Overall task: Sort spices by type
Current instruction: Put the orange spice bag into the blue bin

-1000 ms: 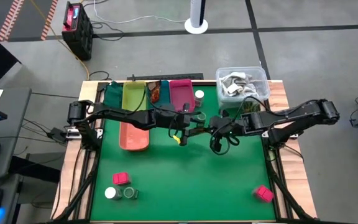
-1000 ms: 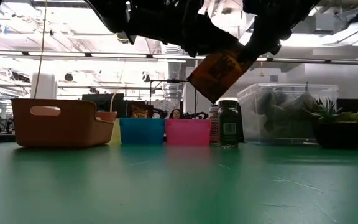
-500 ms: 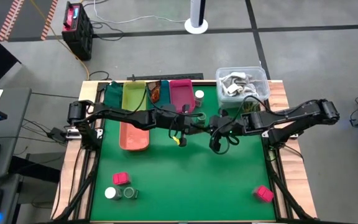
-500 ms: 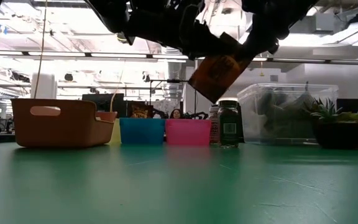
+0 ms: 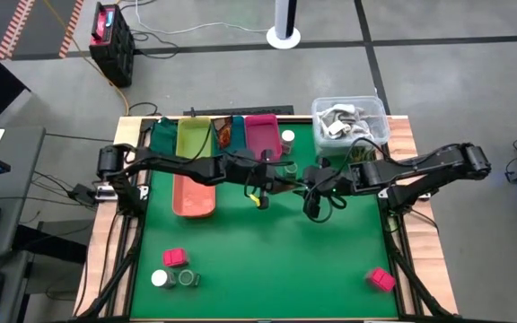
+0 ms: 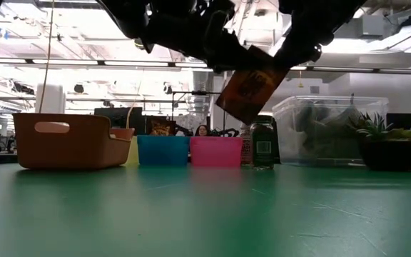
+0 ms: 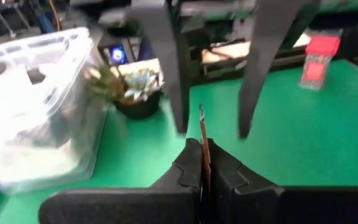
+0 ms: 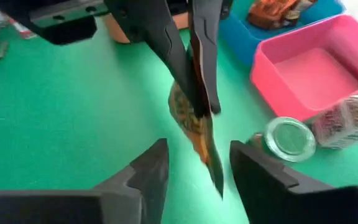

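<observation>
A crinkly brown-orange packet [image 6: 248, 89] hangs in the air over the table's middle, far half. My left gripper [image 7: 202, 163] is shut on it. My right gripper [image 8: 194, 165] is open, its fingers on either side of the packet's upper right corner without touching it. Near the front left stand a pink cube box [image 5: 175, 258], a white-lidded jar [image 5: 159, 279] and a dark green jar [image 5: 187, 279]. A second pink box [image 5: 381, 279] sits front right. Another dark green jar [image 8: 288, 138] and a white-lidded jar [image 8: 347, 121] stand by the pink tray [image 8: 316, 68]. My left gripper pinches the packet's upper part [image 8: 194, 102] between its two fingers [image 8: 179, 59]. The fingers come nearly level from the table's left. The packet hangs tilted below and beyond the fingertips, clear of the table; the left wrist view sees it edge-on [image 7: 202, 134].
An orange tray [image 5: 196, 193] lies left of centre. Yellow [image 5: 194, 139], blue [image 5: 227, 133] and pink [image 5: 260, 135] trays line the far edge; the blue one holds packets [image 8: 278, 12]. A clear tub [image 5: 348, 117] and a potted plant [image 5: 362, 152] stand far right.
My left gripper has shut on the packet's upper part and moved down a little. My right gripper has opened and let the packet go. My right hand stayed in place, and the packet stays in the air between them, slightly more upright.
</observation>
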`<move>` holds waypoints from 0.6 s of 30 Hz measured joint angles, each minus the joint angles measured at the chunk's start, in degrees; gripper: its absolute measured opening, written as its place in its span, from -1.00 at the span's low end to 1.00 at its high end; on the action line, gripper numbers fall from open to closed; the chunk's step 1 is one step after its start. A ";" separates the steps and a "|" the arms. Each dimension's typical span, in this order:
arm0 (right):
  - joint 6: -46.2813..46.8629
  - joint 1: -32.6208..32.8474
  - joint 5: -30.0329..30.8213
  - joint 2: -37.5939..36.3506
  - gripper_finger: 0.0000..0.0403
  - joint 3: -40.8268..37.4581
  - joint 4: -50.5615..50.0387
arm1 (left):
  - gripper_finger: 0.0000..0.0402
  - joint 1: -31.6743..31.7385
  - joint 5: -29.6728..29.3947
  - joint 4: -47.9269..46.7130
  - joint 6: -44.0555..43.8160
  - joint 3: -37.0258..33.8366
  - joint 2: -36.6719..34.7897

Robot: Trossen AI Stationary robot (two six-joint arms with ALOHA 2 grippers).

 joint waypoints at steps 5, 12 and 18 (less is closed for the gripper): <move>0.00 0.00 1.96 -0.43 0.09 0.02 -1.73 | -1.00 1.34 -0.07 -1.13 0.07 -1.99 -1.03; 0.02 0.02 3.58 -0.46 0.10 0.04 -3.03 | -1.00 2.32 -3.38 0.44 0.04 -9.24 -5.90; 0.02 0.07 3.62 -0.46 0.10 0.02 -2.31 | -1.00 3.48 -9.72 3.33 0.04 -16.38 -14.16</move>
